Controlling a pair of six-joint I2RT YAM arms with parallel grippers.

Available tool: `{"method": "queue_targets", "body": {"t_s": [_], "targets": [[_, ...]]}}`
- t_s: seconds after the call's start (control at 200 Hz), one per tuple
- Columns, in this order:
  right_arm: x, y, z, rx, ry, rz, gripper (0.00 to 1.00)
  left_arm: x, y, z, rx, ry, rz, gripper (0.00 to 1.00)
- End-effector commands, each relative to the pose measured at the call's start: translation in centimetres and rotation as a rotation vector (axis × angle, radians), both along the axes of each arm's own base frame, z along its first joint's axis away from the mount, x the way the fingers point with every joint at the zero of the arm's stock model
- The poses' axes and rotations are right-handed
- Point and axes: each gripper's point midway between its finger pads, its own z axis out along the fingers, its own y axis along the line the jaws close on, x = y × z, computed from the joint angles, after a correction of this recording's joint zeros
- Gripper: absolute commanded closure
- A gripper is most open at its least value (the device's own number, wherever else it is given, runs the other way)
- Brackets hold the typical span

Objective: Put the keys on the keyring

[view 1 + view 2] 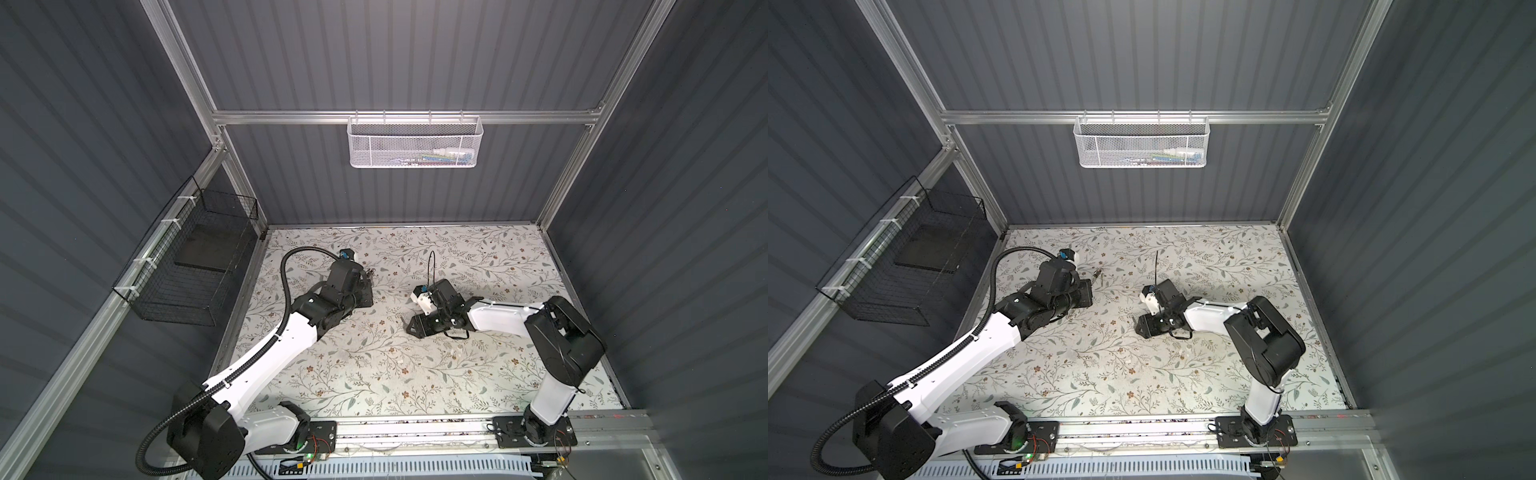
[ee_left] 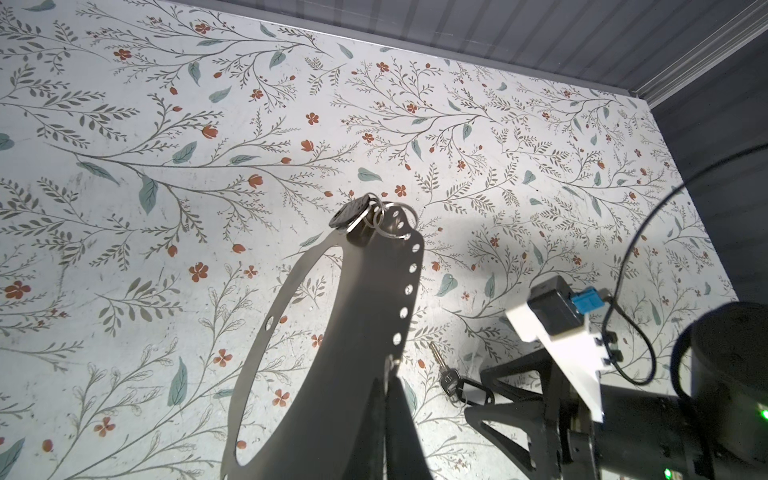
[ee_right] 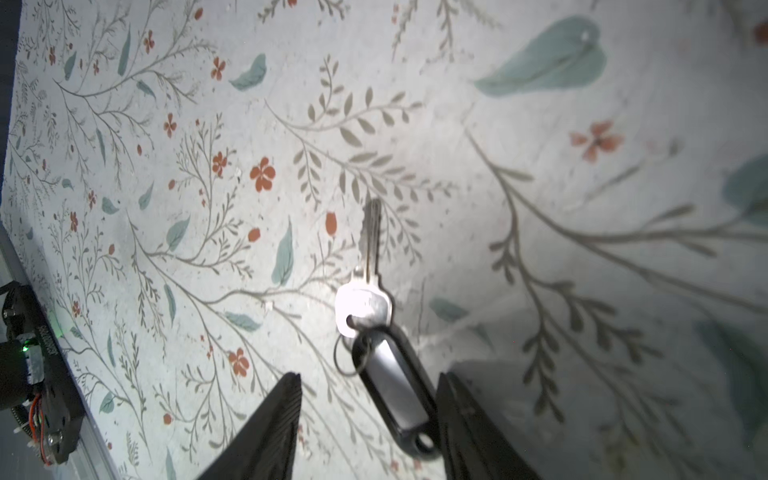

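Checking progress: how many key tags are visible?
2. One tag on the keyring, far end; another tag on the table, flanked by the right gripper. Others may be hidden.

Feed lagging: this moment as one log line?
left hand: shut on keyring | right hand: open astride key tag | key tag: lying on table

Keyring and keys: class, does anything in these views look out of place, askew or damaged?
Nothing damaged or spilled. One tagged key lies loose on the table within the open right tool, apart from the keyring clamped in the left tool.
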Motion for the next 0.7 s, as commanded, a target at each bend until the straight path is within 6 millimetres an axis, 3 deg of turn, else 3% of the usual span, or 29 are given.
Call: {"method": "queue_targets", "body": {"t_s": [0.0,0.175,0.285,0.46,0.575,0.695], "targets": [[-3.3,-1.1,-1.6,-0.047,0.086,-0.005,0.45,0.4,-0.1,0.1,-0.018,-0.015,-0.001,1.0],[-5.5,0.4,-1.4,-0.045,0.086,0.031,0.45,0.3,-0.1,0.0,-0.021,-0.014,-0.001,1.0],[-3.8,-0.7,-0.8,-0.115,-0.015,-0.01,0.44,0.2,0.2,0.2,-0.012,-0.022,0.003,1.0],[-1.4,-1.6,1.4,-0.25,-0.198,0.068,0.47,0.0,0.6,0.7,-0.005,-0.038,0.007,1.0],[-0.8,-1.3,2.1,-0.318,-0.284,0.168,0.5,-0.2,0.8,1.1,-0.006,-0.05,0.005,1.0],[-0.8,-0.7,1.4,-0.34,-0.282,0.233,0.59,-0.3,0.8,1.4,-0.008,-0.059,-0.003,1.0]]}}
